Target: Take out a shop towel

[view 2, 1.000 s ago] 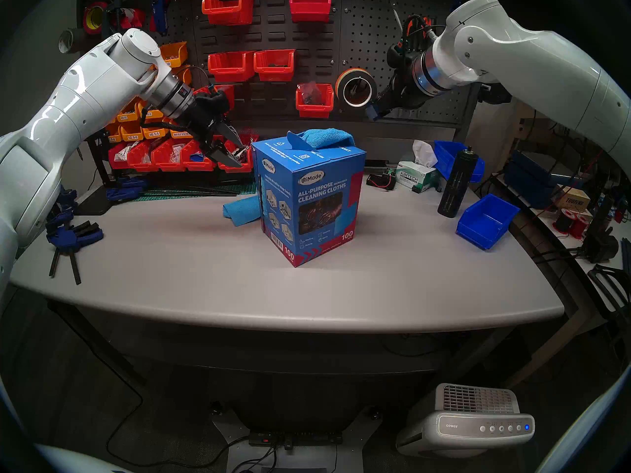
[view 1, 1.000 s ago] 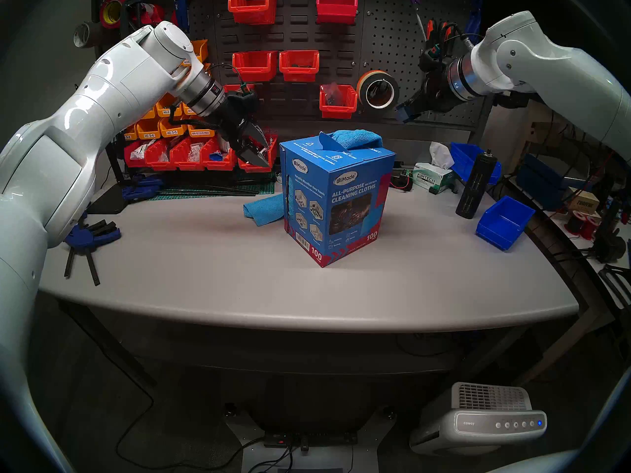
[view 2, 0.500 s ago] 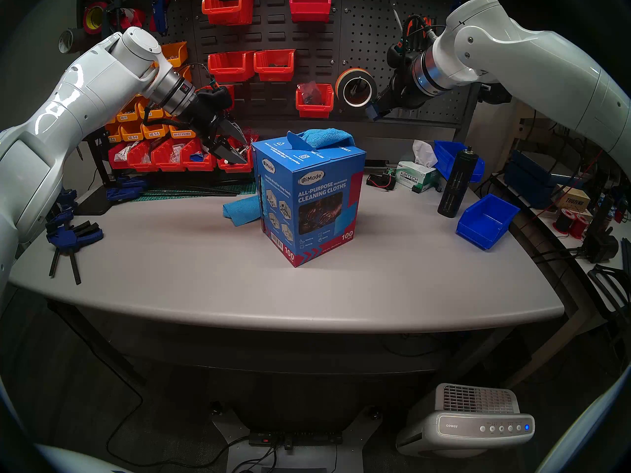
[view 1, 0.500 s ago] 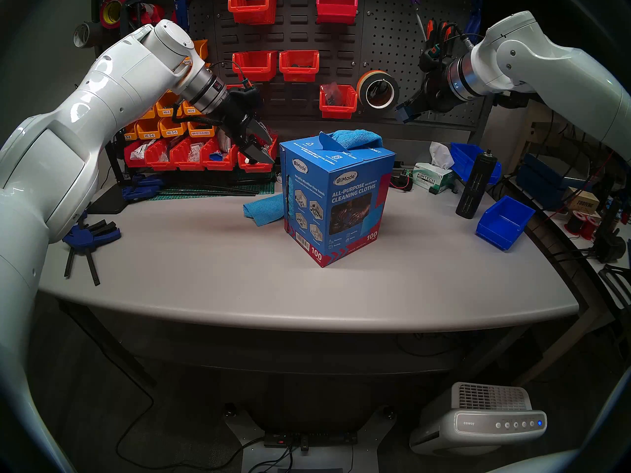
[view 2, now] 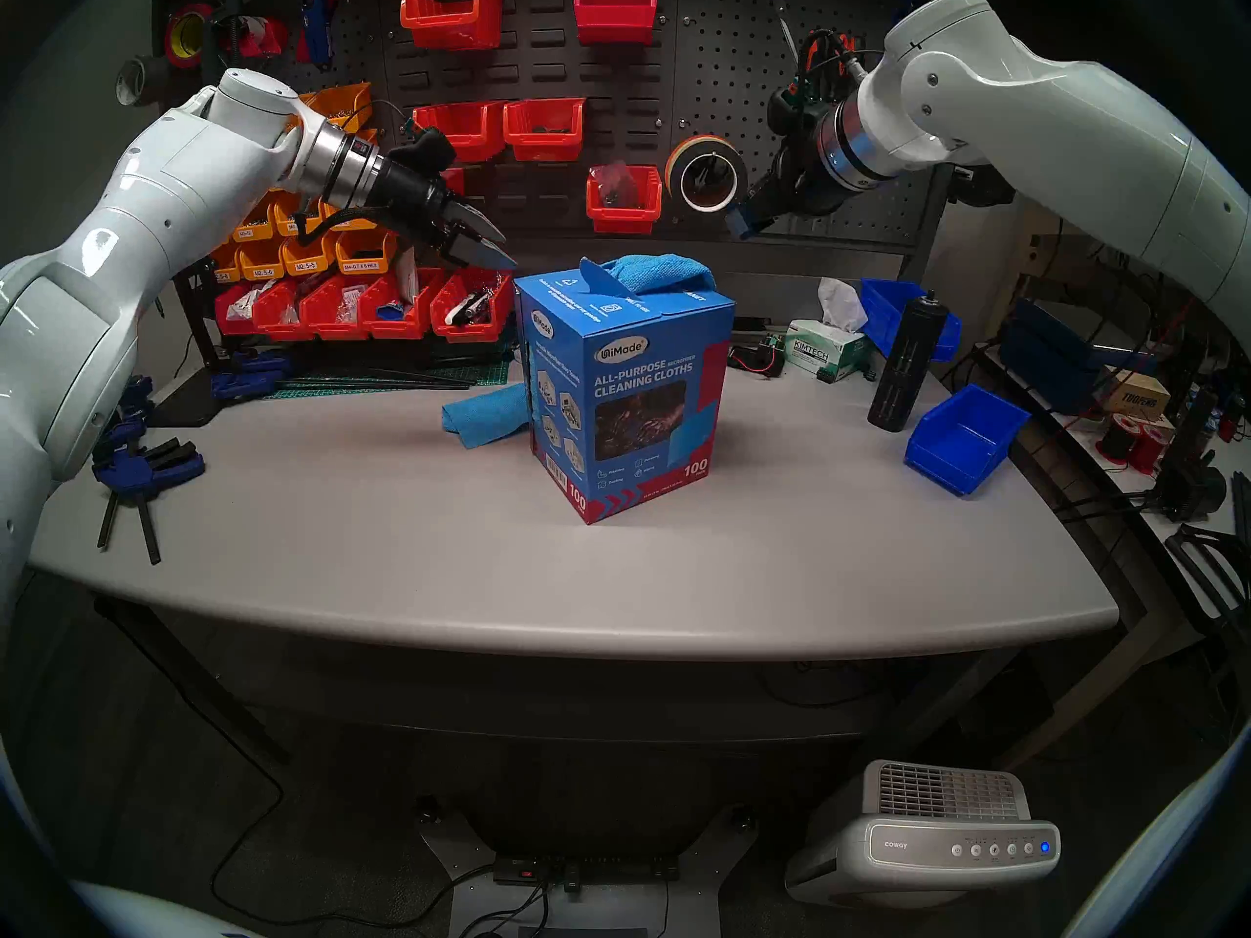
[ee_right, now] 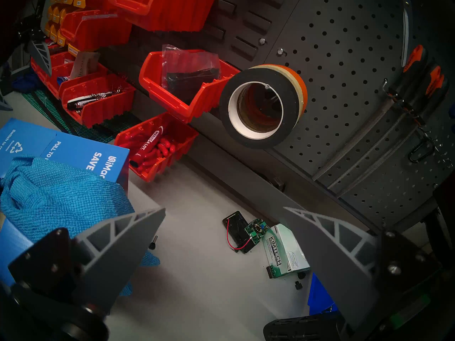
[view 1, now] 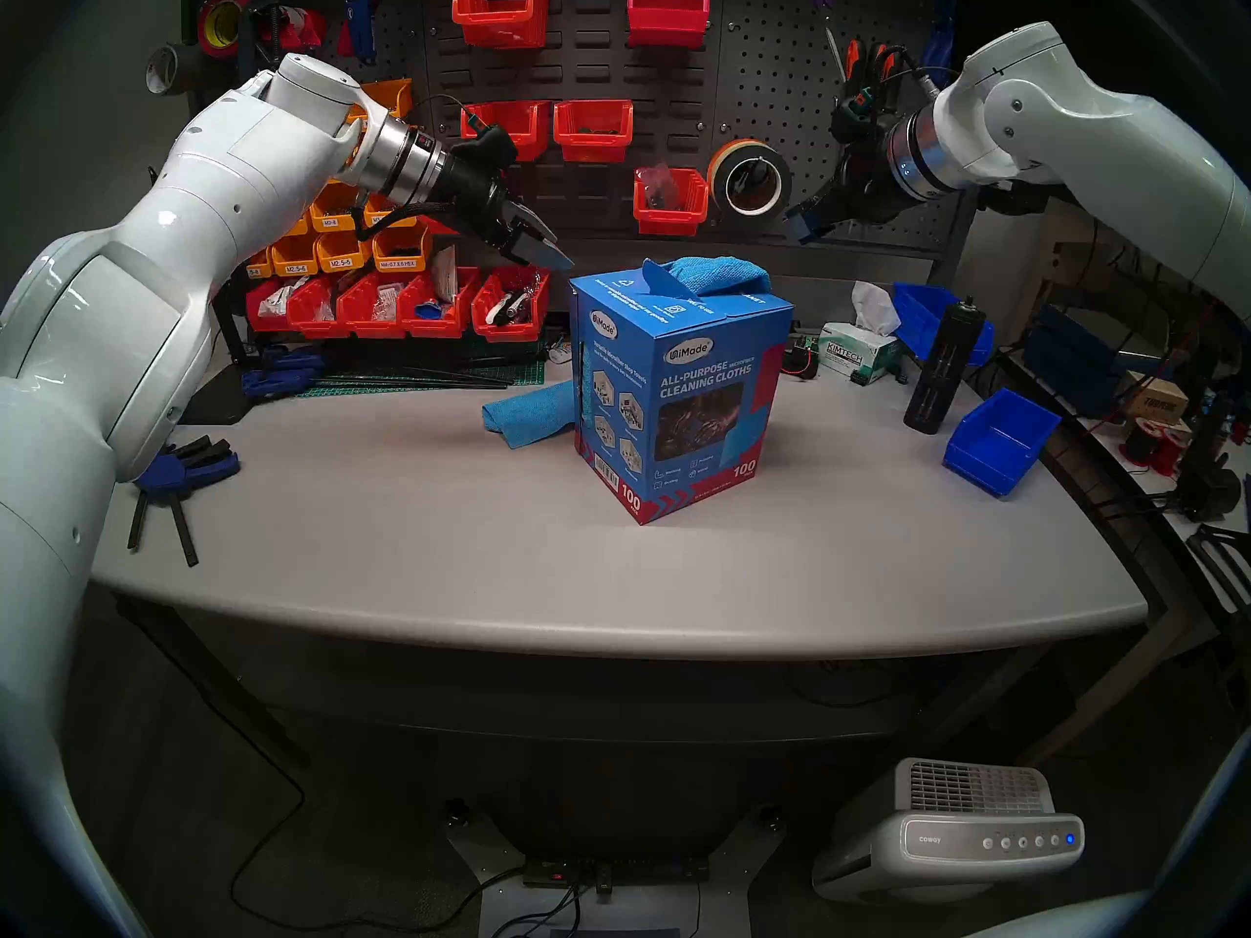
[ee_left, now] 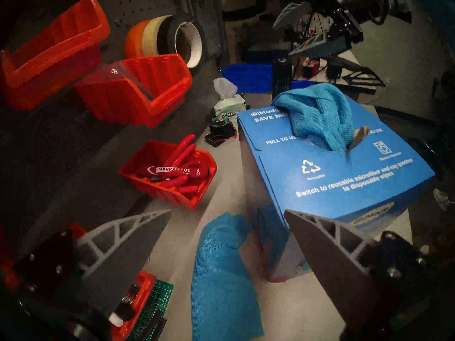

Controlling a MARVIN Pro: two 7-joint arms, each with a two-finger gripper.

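A blue carton (view 1: 677, 388) stands mid-table. A sky-blue shop towel (view 1: 717, 273) bunches out of its top slot, and the left wrist view shows the same towel (ee_left: 317, 116) above the carton's lid (ee_left: 332, 175). Another blue towel (view 1: 521, 415) lies flat on the table against the carton's left side. My left gripper (view 1: 548, 246) hangs open and empty just up and left of the carton's top left corner. High at the back right, my right gripper (view 1: 805, 222) is open and empty, with the carton's towel (ee_right: 61, 192) to the left of its fingers.
Red bins (view 1: 399, 304) line the back left, and one with red markers (ee_left: 172, 173) sits behind the carton. A Kimtech tissue box (view 1: 856, 354), a black bottle (view 1: 944, 368) and a blue bin (view 1: 998, 439) stand at the right. Blue clamps (view 1: 183, 466) lie at the left edge. A tape roll (view 1: 748, 178) hangs on the pegboard.
My left gripper has risen and moved right, from beside the carton's upper left side to above its top corner. The carton has shifted slightly right. The right arm has not moved.
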